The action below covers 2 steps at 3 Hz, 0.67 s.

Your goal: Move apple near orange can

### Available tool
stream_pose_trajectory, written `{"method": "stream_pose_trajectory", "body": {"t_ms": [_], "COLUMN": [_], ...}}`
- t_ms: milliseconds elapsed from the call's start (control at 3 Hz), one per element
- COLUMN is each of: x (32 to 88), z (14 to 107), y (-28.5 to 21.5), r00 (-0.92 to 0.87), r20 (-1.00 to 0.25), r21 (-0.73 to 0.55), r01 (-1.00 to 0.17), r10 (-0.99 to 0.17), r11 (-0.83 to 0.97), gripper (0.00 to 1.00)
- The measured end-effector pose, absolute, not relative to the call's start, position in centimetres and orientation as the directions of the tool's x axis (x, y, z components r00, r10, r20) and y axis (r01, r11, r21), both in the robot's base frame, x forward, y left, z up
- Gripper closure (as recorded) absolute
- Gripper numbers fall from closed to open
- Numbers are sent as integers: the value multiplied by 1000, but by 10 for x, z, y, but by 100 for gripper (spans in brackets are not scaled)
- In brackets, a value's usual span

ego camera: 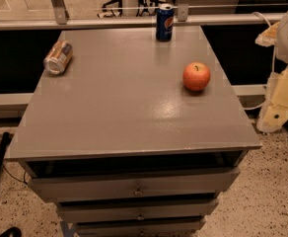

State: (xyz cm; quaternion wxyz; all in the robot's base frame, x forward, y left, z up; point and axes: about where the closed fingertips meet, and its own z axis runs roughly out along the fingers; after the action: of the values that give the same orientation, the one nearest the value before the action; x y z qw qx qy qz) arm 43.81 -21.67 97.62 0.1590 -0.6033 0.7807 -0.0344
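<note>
The apple is round and red-orange, with a small dark stem dimple. It sits on the grey cabinet top, at the right side. The orange can lies on its side near the far left edge, its silver end facing the front. My gripper shows as pale yellow and white parts at the right edge of the camera view. It is beyond the cabinet's right side, to the right of the apple and apart from it. It holds nothing that I can see.
A blue Pepsi can stands upright at the back edge, right of the middle. A metal rail runs behind the cabinet. Drawers are below the front edge. A speckled floor surrounds it.
</note>
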Motion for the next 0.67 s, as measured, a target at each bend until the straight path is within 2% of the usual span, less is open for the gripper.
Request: {"method": "stream_pose_trajectory", "body": {"t_ms": [667], "x": [442], "z": [970], "y": [-219], "r00": [-222], "r20": [-223], "r21": [-257], "r01": [-926], "r10": [-949], "r11": [277], "gripper": [0]}}
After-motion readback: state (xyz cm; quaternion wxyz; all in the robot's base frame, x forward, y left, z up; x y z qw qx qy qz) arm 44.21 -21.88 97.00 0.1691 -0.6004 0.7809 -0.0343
